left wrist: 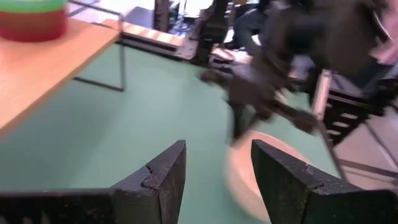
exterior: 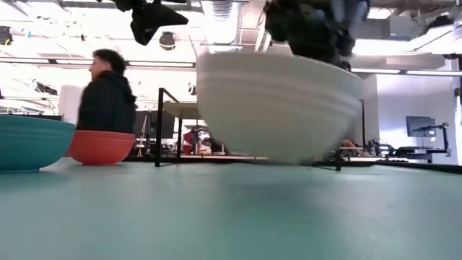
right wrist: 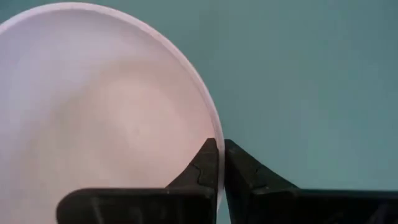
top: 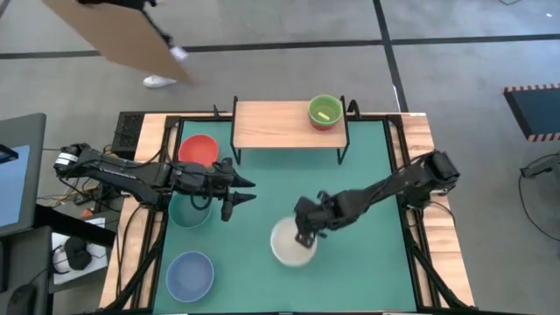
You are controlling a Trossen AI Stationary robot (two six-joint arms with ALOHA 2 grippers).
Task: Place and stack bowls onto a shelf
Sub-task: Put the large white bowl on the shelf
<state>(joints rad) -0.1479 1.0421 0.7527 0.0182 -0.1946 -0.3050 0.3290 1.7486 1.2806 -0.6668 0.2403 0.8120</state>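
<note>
The shelf, light wood on thin black legs, stands at the mat's far edge. A yellow-green bowl sits on its right end, stacked in a reddish bowl. A red bowl, a dark teal bowl and a pale blue bowl rest on the mat at the left. My right gripper is shut on the white bowl in the mat's middle. My left gripper hovers open and empty over the mat, right of the teal bowl. My right gripper pinches the white bowl's rim on the bowl's far-right side, one finger inside the bowl and one outside. The fingers come from above, pointing down. The bowl stays mouth up, slightly tilted, its base at or just above the mat; which, I cannot tell.
The green mat has free room at the near right and in front of the shelf. Black frame rails run along the mat's edges. A person stands beyond the table's far side.
</note>
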